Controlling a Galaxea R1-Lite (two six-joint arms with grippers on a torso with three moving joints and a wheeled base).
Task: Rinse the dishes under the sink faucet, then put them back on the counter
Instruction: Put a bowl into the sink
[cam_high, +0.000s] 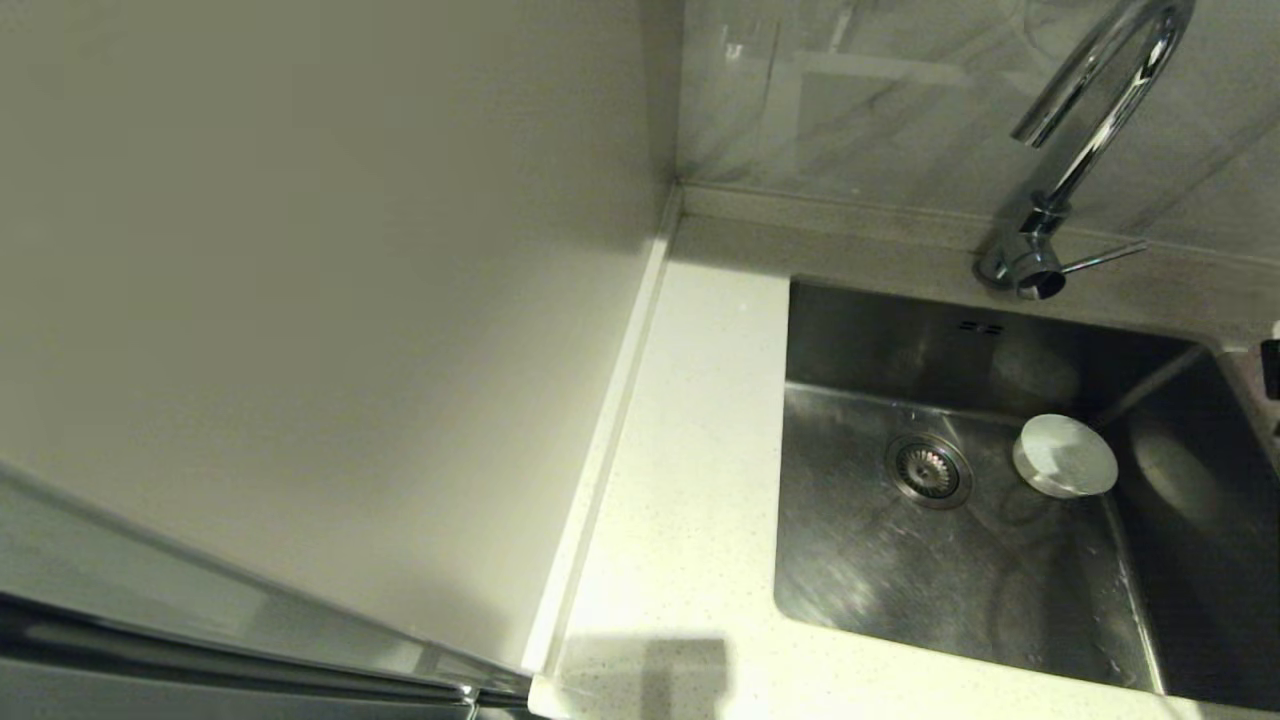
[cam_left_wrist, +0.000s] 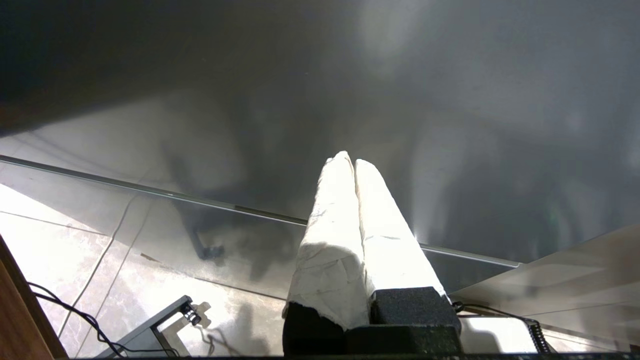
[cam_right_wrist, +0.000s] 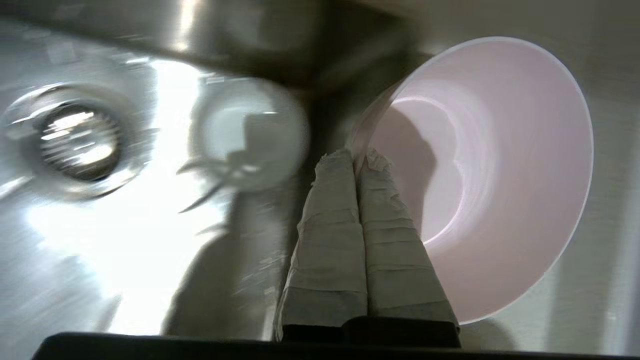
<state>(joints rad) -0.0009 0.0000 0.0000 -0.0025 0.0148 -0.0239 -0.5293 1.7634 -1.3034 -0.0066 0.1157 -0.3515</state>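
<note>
Pink bowl (cam_right_wrist: 495, 175) pinched at rim by right gripper (cam_right_wrist: 361, 155), tilted at counter right of sink (cam_right_wrist: 125, 250); faucet (cam_high: 1090, 110) off to the left. Left gripper (cam_left_wrist: 350, 162) pressed together, parked.

Sink (cam_high: 1000, 590) is set into the counter (cam_high: 690, 480), right of a bare counter strip. Faucet (cam_high: 1080, 150) is mounted behind the sink's back edge, spout arched over the basin. One bowl (cam_high: 1065, 456) is sat on the sink floor, just right of the drain (cam_high: 928, 469) — close, not touching. A second bowl (cam_right_wrist: 500, 170) is held by its rim in the right gripper (cam_right_wrist: 359, 155) at the counter right of the sink.
</note>
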